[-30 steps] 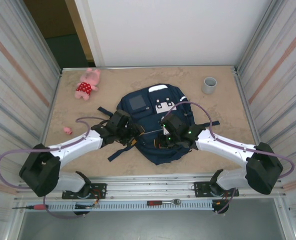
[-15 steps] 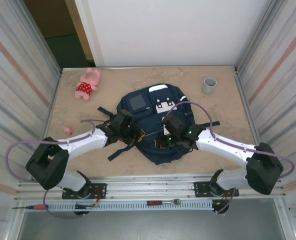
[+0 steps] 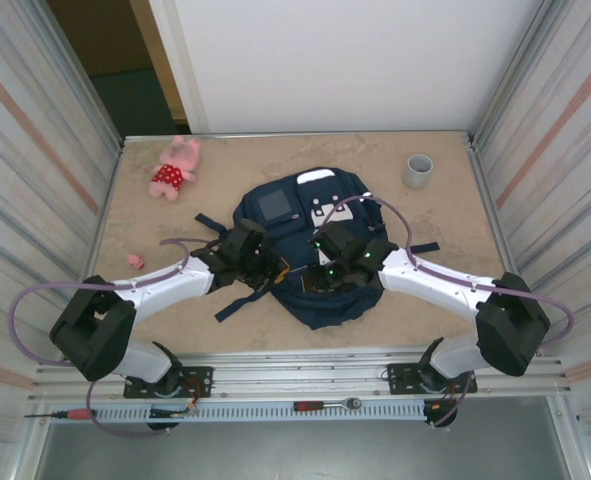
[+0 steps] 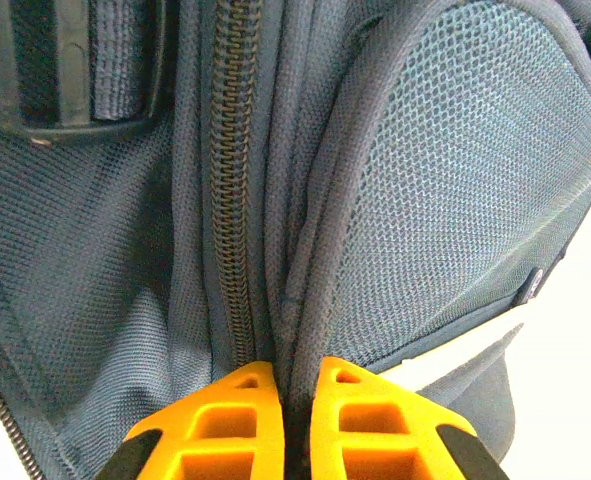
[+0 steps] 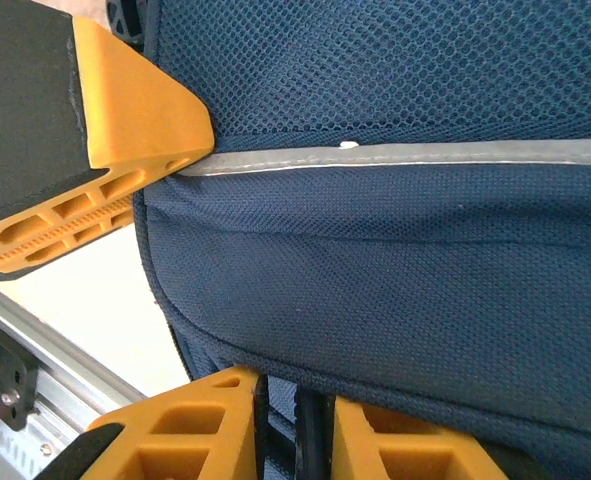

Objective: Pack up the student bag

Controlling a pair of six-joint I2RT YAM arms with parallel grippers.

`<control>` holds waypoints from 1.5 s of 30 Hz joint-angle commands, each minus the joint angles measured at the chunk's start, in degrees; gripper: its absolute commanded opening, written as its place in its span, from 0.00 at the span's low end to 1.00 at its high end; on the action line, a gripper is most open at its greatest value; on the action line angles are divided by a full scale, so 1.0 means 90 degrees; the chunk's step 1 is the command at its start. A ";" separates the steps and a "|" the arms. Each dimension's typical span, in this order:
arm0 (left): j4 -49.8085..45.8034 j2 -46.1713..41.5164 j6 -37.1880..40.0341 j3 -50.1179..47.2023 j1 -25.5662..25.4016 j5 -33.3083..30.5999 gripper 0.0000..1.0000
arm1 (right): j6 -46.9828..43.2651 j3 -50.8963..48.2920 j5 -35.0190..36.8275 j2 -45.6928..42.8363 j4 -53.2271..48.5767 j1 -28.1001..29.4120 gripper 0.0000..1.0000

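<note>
The student bag, navy with a grey square panel and a white patch, lies flat in the middle of the table. My left gripper is at its near left side. In the left wrist view that gripper is shut on a fold of the bag's mesh fabric, just right of a closed zipper. My right gripper sits at the bag's near edge. Its orange fingers stand slightly apart under the bag's rolled edge, gripping nothing. The left gripper's finger touches the grey reflective stripe.
A pink plush toy lies at the far left and a small pink object beside the left arm. A grey cup stands at the far right. Corrugated walls close both sides. A metal rail runs along the near edge.
The left gripper closed on the bag's fabric and its arm's base swung slightly. The right gripper shifted a little up and left, and its jaws have parted slightly.
</note>
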 commanded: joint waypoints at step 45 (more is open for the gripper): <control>-0.0400 -0.1915 -0.0332 -0.0593 0.0662 -0.0462 0.58 | 0.0193 0.0291 0.0044 0.0237 0.0861 0.0087 0.00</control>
